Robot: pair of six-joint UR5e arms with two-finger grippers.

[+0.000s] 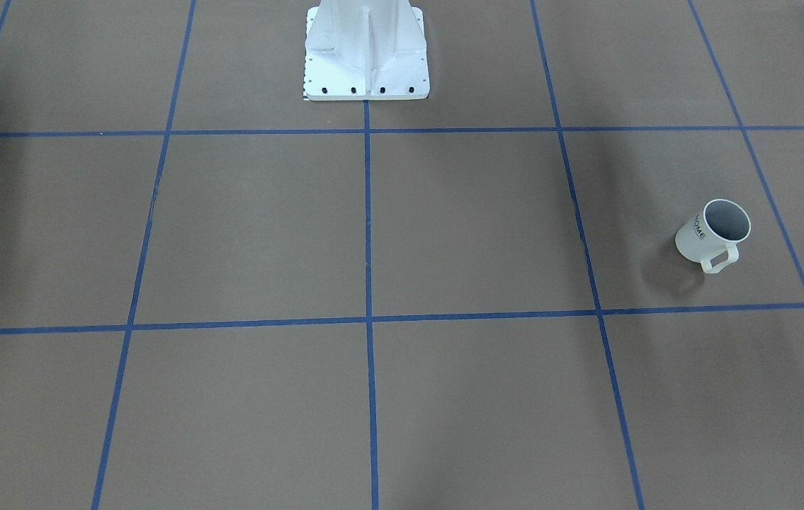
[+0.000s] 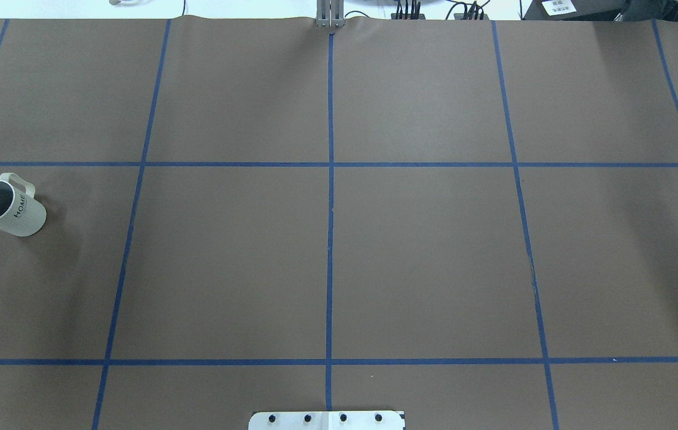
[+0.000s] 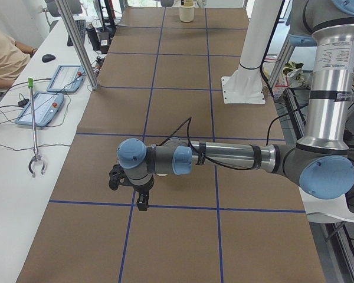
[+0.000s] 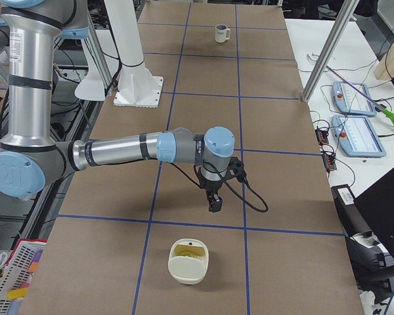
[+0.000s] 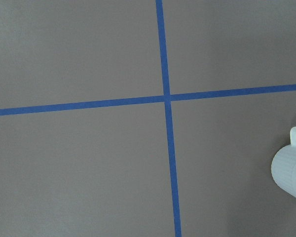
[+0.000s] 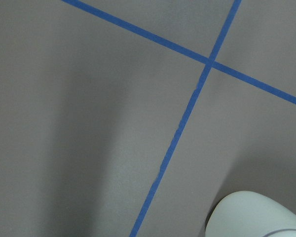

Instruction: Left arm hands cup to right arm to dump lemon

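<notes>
1. The cup (image 1: 712,237) stands upright on the desk (image 1: 444,227) at the robot's left end, its handle towards the operators' side.
2. The left end effector (image 3: 143,204) hangs over the desk, pointing down; I cannot tell whether it is spread.
3. The right end effector (image 4: 215,204) hangs near a white bowl (image 4: 189,264) holding something yellow; I cannot tell its state either.
</notes>
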